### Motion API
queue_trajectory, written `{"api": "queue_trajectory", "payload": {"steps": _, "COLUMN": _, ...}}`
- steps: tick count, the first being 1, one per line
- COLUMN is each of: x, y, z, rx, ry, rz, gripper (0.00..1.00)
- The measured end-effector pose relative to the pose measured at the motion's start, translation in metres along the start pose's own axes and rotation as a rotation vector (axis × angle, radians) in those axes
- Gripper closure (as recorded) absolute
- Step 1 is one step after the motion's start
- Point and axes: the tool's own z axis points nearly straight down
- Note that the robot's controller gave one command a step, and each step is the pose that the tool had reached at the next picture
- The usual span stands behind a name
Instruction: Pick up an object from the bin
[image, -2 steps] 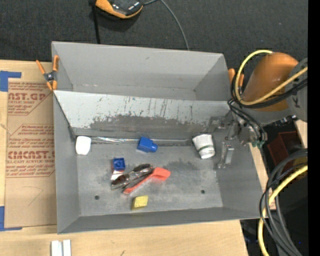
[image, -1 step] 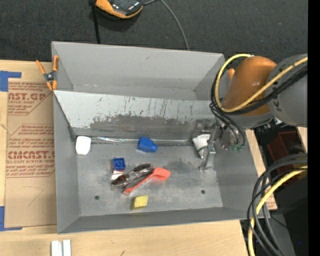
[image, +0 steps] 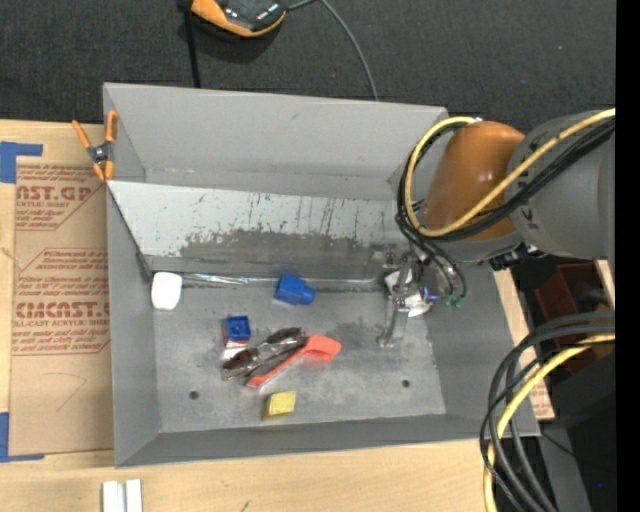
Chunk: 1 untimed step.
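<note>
While hand hangs over bin floor | red-handled tool apart, view-left

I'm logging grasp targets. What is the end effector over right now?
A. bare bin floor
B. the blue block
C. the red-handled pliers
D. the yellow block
A: the end effector is over bare floor at the right of the bin, well apart from the pliers and the blue block to its left.
</note>
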Motion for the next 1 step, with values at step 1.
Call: {"api": "queue_trajectory", "payload": {"steps": 1, "x": 0.0341, "y": 0.0365, "z": 0.0416, "rx": 0.002, "ry": 0.005, "rz": -0.155, "gripper": 0.0}}
